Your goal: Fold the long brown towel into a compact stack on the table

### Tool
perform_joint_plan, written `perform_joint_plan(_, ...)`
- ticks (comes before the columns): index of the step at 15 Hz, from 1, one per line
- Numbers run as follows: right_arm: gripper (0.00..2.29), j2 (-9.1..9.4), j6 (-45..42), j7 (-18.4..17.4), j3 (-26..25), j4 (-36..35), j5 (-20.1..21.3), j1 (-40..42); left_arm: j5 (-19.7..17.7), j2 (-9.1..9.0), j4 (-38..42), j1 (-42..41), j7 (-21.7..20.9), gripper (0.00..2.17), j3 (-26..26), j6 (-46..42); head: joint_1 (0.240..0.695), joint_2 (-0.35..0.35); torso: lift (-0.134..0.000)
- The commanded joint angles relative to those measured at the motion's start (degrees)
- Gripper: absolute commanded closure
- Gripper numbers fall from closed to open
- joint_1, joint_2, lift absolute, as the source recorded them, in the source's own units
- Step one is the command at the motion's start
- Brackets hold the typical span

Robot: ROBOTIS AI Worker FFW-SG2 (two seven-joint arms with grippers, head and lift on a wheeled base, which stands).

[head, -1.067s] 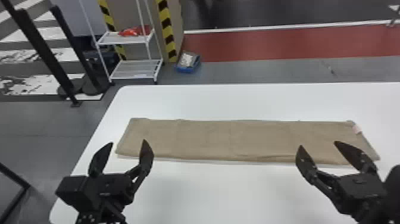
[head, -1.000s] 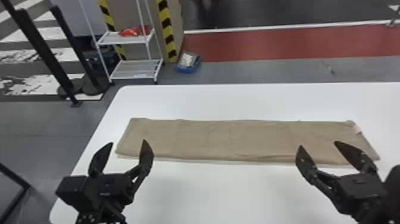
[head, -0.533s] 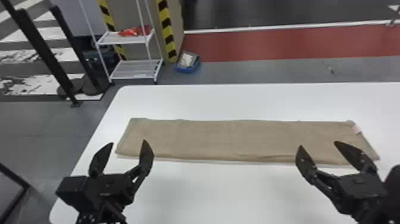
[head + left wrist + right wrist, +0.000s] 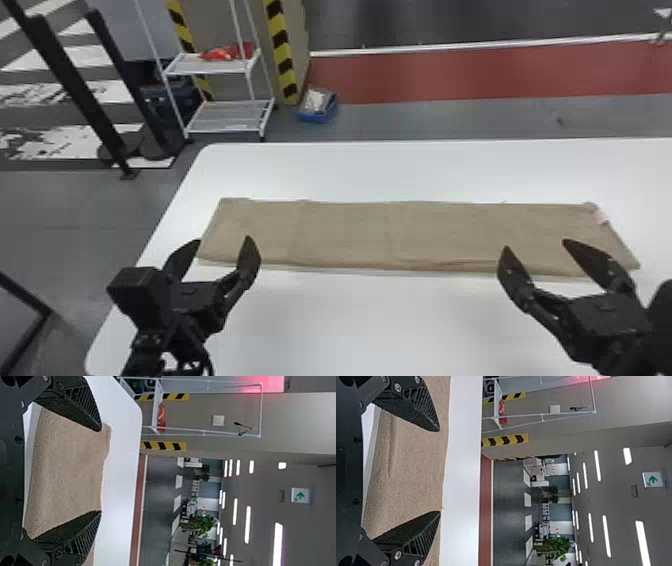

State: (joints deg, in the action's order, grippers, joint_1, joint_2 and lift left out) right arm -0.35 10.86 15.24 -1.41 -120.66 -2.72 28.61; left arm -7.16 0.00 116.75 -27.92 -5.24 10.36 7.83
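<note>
A smooth white tabletop with rounded corners point(image 4: 380, 170) stands on a grey floor edged by a red strip, and on it lies the long brown cloth towel point(image 4: 350, 235), a flat, narrow band running left to right across the table, with a small pale tag point(image 4: 601, 216) at its right end. It looks folded lengthwise, with the stacking folds to come. To shorten it well, I'd pinch both layers at the near and far corners of one short end, lift just enough to clear the cloth, carry the end inward level, and lay it down with edges matched. The low ripple along the near edge point(image 4: 435, 262) wants smoothing first, or it may set as a lump. The black two-fingered left gripper point(image 4: 222, 240) is poised by the left end, its fingers spread and pinching nothing; the matching black right gripper point(image 4: 536, 245) is near the right part, also spread and empty. Both arms come in from the near side, fingers pointing forward across the table.
</note>
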Motion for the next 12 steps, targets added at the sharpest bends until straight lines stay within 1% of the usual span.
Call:
perform_joint_plan(1, 0.15, 0.4, 0.0, 0.1, 0.0, 0.0, 0.0, 0.1, -0.2, -0.15, 0.6, 5.2, -3.1, 0.17, 3.3, 13.2, 0.695, 0.155, -0.123)
perform_joint_plan(2, 0.15, 0.4, 0.0, 0.1, 0.0, -0.1, 0.0, 0.3, -0.4, -0.15, 0.2, 8.0, -4.5, 0.19, 4.8, 18.3, 0.695, 0.157, -0.123)
perform_joint_plan(4, 0.15, 0.4, 0.0, 0.0, 0.0, -0.4, 0.0, 0.5, -0.2, -0.15, -0.6, 11.7, -5.6, 0.19, 6.7, 21.5, 0.695, 0.164, -0.123)
perform_joint_plan(5, 0.15, 0.4, 0.0, 0.1, 0.0, -0.5, 0.0, 0.6, 0.4, -0.15, -1.3, 14.5, -6.2, 0.19, 8.1, 24.8, 0.695, 0.179, -0.123)
perform_joint_plan(7, 0.15, 0.4, 0.0, 0.1, 0.1, -0.5, 0.0, 0.6, 1.3, -0.15, -3.5, 20.5, -9.1, 0.19, 10.6, 32.6, 0.695, 0.191, -0.123)
perform_joint_plan(9, 0.15, 0.4, 0.2, 0.1, 0.0, -0.5, -0.1, 0.7, 2.5, 1.05, -7.8, 26.8, -12.3, 0.19, 12.3, 40.3, 0.695, 0.199, -0.123)
perform_joint_plan(10, 0.15, 0.4, 0.2, 0.1, 0.0, -0.6, -0.3, 0.7, 2.6, 2.02, -9.7, 28.6, -12.6, 0.19, 12.4, 42.2, 0.695, 0.204, -0.123)
perform_joint_plan(12, 0.15, 0.4, 0.2, 0.1, -0.1, -0.7, -0.3, 0.7, 2.6, 3.87, -13.5, 31.6, -12.9, 0.19, 12.5, 43.1, 0.695, 0.209, -0.123)
